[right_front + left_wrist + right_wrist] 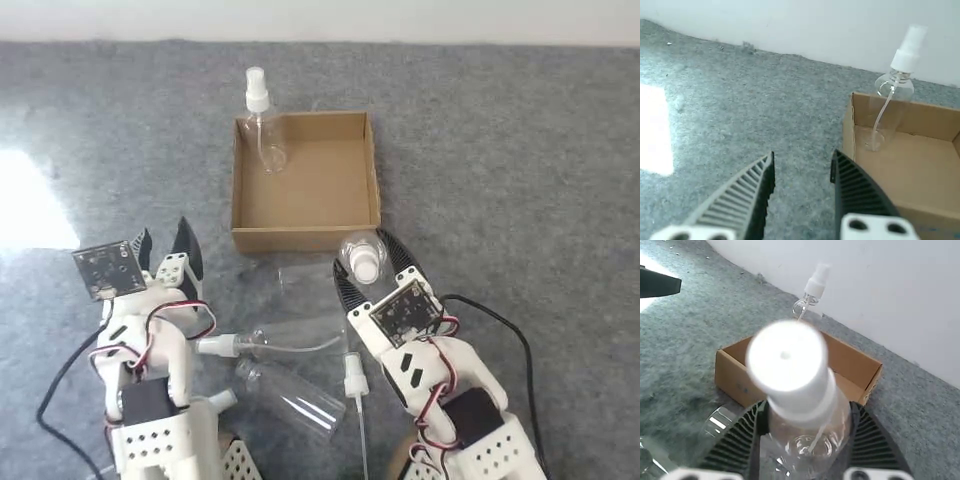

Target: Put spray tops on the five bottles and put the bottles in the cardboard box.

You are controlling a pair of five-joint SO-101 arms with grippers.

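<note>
**Grey felt table: one bottle boxed, another in my right claw**

Grey felt (520, 150) is covering the table, with a white wall (805, 25) running behind it at 12 o'clock. At 8 o'clock my left claw (165, 235) (802, 160) is hanging with its jaws apart and nothing between them. Between the arms, toward 6 o'clock, a capped bottle (275, 338) and a second bottle (295, 398) are lying on their sides, with a loose spray top (355, 382) resting just beside them. The cardboard box (305, 238) (847, 130) (730, 375) is sitting open at 12 o'clock. A standing bottle (265, 130) (892, 95) (807, 300) with a spray top is occupying its 11 o'clock corner. At the box's 5 o'clock my right claw (368, 262) (807, 440) is clamping a topped bottle (362, 256) (790, 375), just in front of the near wall.
</note>
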